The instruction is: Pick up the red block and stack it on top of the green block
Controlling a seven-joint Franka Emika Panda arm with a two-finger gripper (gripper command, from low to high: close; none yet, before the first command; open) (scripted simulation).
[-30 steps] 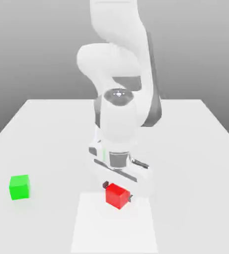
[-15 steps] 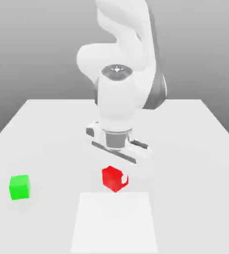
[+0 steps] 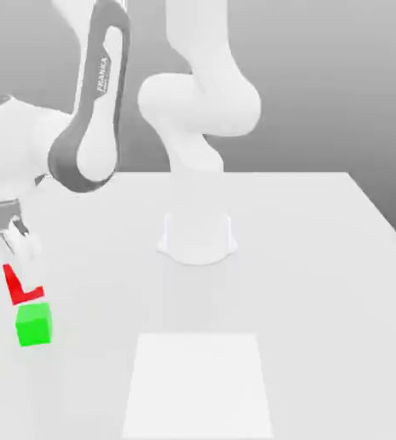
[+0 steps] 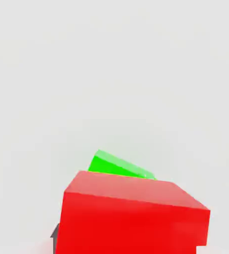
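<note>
Nearest the hand camera, the small matte bright red cube (image 4: 131,216) is hanging large in the foreground, and beyond its far edge a corner of the small matte bright green cube (image 4: 117,166) is peeking out lower down, resting on the plain white counter (image 4: 111,74).

In the exterior view, the green cube (image 3: 34,325) is sitting on the counter (image 3: 321,258) at about 8 o'clock from the middle of the picture, close to the counter's edge on that view's left. The red cube (image 3: 17,287) is hanging tilted just above it, at roughly 11 o'clock from the green one, so it is not squarely over it. The two cubes are looking very close, and whether a corner is touching I cannot tell. The two-finger gripper (image 3: 17,258) is reaching down at 12 o'clock from the red cube, and its fingers (image 3: 22,244) are gripping the red cube, closed about its sides.

By my judgement the carry is nearly over and the placing is at hand. The move is turning on a small offset: the green cube is lying slightly toward 5 o'clock from the fingers in the exterior view, and the red cube is needing to level out before release. Farther back, the arm's white base (image 3: 198,241) is standing near the counter's middle.
</note>
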